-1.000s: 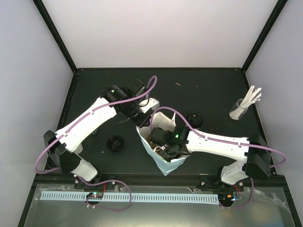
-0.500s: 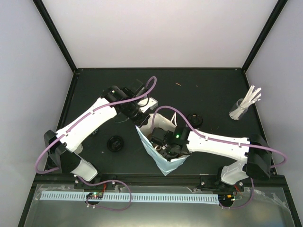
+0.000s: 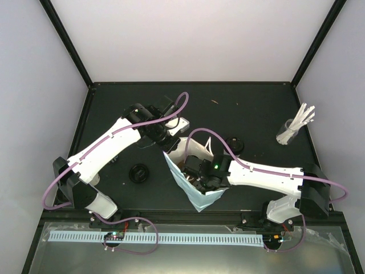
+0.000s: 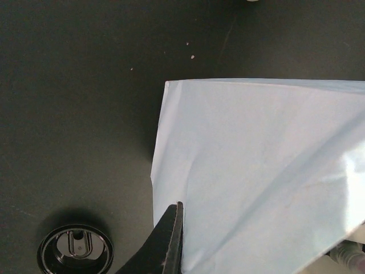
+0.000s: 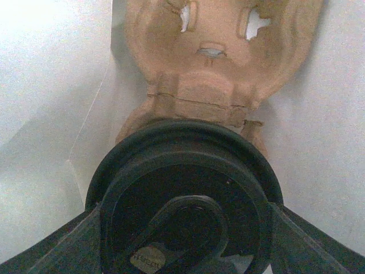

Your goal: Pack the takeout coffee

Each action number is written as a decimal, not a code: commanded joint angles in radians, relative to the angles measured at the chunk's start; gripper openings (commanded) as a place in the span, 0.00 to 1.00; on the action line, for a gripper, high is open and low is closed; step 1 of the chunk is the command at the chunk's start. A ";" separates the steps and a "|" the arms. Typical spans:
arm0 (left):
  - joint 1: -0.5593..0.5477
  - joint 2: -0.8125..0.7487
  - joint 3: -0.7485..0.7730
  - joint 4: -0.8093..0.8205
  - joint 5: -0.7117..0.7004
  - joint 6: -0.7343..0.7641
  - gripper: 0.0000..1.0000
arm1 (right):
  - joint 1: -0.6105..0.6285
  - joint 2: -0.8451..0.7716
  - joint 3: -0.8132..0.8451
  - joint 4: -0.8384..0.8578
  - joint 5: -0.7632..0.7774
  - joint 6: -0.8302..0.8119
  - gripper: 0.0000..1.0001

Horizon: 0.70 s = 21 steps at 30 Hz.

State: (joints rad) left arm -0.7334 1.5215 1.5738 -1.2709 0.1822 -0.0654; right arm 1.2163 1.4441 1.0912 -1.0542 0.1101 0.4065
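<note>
The light-blue paper bag (image 3: 201,193) stands open at the table's middle. Inside it lies the brown pulp carrier (image 5: 217,63). My right gripper (image 5: 185,228) reaches down into the bag (image 5: 45,68) and is shut on a coffee cup by its black round lid (image 5: 185,182), one finger at each side, just above the carrier's near end. The cup's body is hidden under the lid. My left gripper (image 4: 173,240) is shut on the bag's (image 4: 256,171) edge, and it sits at the bag's far left rim (image 3: 169,142) in the top view.
One black round lid (image 3: 139,172) rests on the table left of the bag, also seen in the left wrist view (image 4: 74,250). Another black lid (image 3: 234,144) sits right of the bag. A clear glass of white sticks (image 3: 292,130) stands at the far right.
The right arm has shifted slightly inside the bag with the cup. The left arm keeps its hold on the bag edge and has not moved.
</note>
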 commanded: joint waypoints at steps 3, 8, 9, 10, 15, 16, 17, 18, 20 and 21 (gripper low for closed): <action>0.009 0.003 0.018 -0.001 -0.051 -0.013 0.03 | 0.040 0.121 -0.167 -0.040 -0.145 0.072 0.42; 0.009 0.002 0.018 -0.001 -0.053 -0.013 0.03 | 0.056 0.157 -0.222 0.021 -0.173 0.091 0.42; 0.008 0.002 0.018 -0.001 -0.053 -0.013 0.03 | 0.059 0.171 -0.228 0.030 -0.174 0.092 0.42; 0.009 0.002 0.019 -0.002 -0.052 -0.013 0.03 | 0.062 0.184 -0.230 0.040 -0.174 0.092 0.41; 0.010 -0.001 0.019 -0.007 -0.052 -0.014 0.03 | 0.088 0.245 -0.230 0.060 -0.169 0.101 0.41; 0.010 -0.002 0.020 -0.007 -0.052 -0.014 0.03 | 0.091 0.252 -0.229 0.059 -0.163 0.105 0.41; 0.009 -0.004 0.019 -0.007 -0.054 -0.014 0.03 | 0.093 0.260 -0.229 0.059 -0.158 0.107 0.41; 0.009 -0.004 0.018 -0.007 -0.053 -0.014 0.03 | 0.094 0.268 -0.226 0.053 -0.146 0.112 0.41; 0.009 -0.003 0.019 -0.007 -0.052 -0.016 0.03 | 0.095 0.282 -0.218 0.041 -0.127 0.117 0.41; 0.009 -0.003 0.019 -0.007 -0.053 -0.016 0.03 | 0.095 0.282 -0.216 0.039 -0.126 0.119 0.41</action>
State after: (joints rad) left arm -0.7334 1.5215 1.5738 -1.2758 0.1570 -0.0658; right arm 1.2694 1.5406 1.0534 -0.7864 0.2733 0.4522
